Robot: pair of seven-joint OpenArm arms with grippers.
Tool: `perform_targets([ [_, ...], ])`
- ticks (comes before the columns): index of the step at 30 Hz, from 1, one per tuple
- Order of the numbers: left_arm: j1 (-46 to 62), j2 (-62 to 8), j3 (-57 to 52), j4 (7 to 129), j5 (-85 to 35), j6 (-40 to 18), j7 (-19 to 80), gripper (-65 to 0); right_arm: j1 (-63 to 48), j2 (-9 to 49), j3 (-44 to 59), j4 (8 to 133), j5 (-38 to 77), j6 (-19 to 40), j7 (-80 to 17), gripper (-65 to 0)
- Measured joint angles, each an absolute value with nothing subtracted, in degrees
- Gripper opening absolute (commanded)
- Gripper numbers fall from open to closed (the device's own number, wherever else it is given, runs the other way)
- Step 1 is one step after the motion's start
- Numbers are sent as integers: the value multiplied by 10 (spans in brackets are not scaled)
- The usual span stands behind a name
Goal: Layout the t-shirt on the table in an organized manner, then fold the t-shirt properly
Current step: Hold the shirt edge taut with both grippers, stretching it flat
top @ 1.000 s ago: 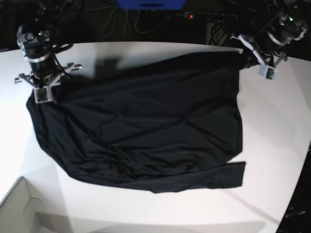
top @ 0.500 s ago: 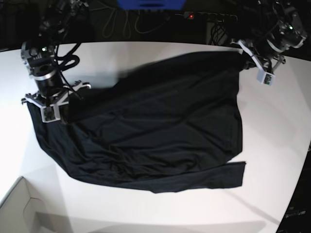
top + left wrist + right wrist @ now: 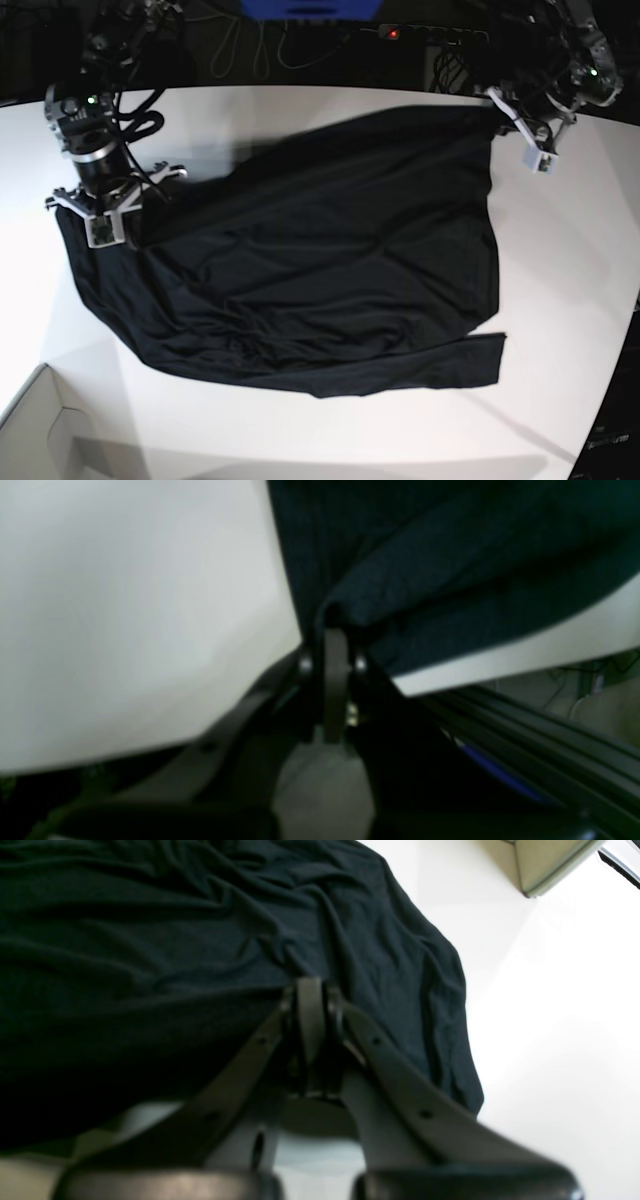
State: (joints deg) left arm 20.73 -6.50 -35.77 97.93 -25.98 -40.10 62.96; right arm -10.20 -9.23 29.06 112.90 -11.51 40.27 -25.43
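A black t-shirt (image 3: 310, 260) is spread, wrinkled and unfolded, across the white table (image 3: 560, 300). Its far corners are pinched by the left gripper (image 3: 505, 115) and right gripper (image 3: 112, 215). Flattening and folding remain. The left corner sits at the table's edge; bare tabletop lies nearer.

one black t-shirt (image 3: 320, 270) lies on one white desk (image 3: 560, 300). two robot arms are in view, each ending in one pincer: the left pincer (image 3: 510, 118) at the cloth's far corner on the base view's right, the right pincer (image 3: 112, 215) at its edge on that view's left. one white box corner (image 3: 40, 430) shows at the near edge. one power strip (image 3: 432, 34) lies behind the desk.
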Motion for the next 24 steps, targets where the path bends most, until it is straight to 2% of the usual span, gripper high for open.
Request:
perform_targets([
  [5, 204, -70, -359, 976, -257, -401, 630, -351, -101, -92, 291, 1125, -115, 403, -254, -650],
  [7, 205, -70, -359, 980, -257, -401, 630, -293, -101, -92, 291, 1124, -115, 403, -254, -650],
  [10, 206, -70, -359, 981, -262, -401, 630, -241, -102, -92, 291, 1117, -115, 403, -255, -650],
  [24, 213, -51, -360, 941, -289, -404, 586, -227, -110, -91, 289, 1086, -115, 403, -255, -650],
])
